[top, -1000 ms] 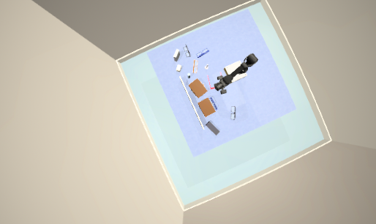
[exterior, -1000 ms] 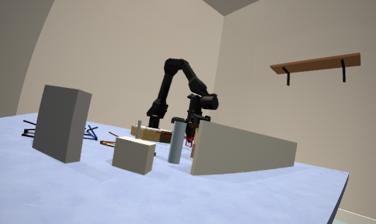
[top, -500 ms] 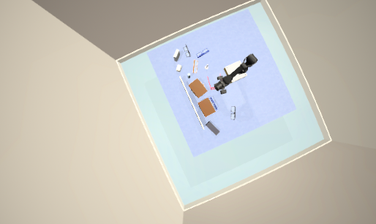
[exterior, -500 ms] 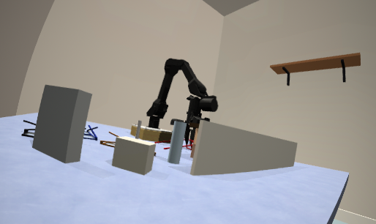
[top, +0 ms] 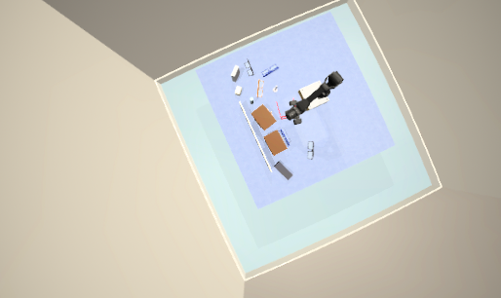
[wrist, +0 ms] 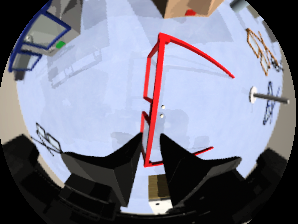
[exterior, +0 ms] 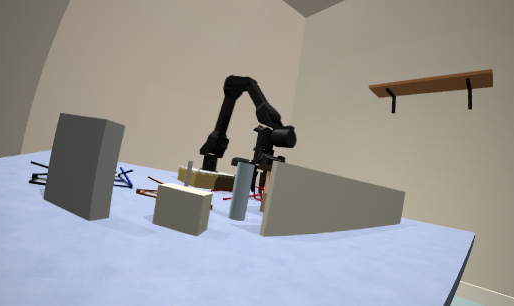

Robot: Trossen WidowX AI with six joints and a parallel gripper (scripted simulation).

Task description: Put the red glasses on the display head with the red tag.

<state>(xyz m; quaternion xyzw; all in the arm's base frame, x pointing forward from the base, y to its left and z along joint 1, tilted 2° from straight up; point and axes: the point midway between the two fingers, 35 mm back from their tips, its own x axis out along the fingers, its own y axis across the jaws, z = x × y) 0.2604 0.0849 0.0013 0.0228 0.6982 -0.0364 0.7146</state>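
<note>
The red glasses (wrist: pixel 158 75) (top: pixel 278 109) show in the wrist view with the front bar running from top to bottom, the lenses to its left and the temples to its right. My gripper (wrist: pixel 150 135) is open a little, its fingertips on either side of the front near its lower end, holding nothing firmly. Whether the glasses touch the table is unclear. The head with the red tag (wrist: pixel 190 12) is at the top of the wrist view, mostly cut off; its brown top (top: pixel 264 117) shows from above, bare. The other head (top: pixel 276 142) (wrist: pixel 60 45) wears blue glasses (wrist: pixel 46 31) and has a green tag.
A long pale wall (exterior: pixel 330 200) (top: pixel 254 136) stands behind the heads. Near it are a grey-blue cylinder (exterior: pixel 241 192), a cream block (exterior: pixel 181 210) and a tall grey block (exterior: pixel 75 167). Orange glasses (top: pixel 260 88), blue glasses (top: pixel 270 70) and dark glasses (top: pixel 310 150) lie about.
</note>
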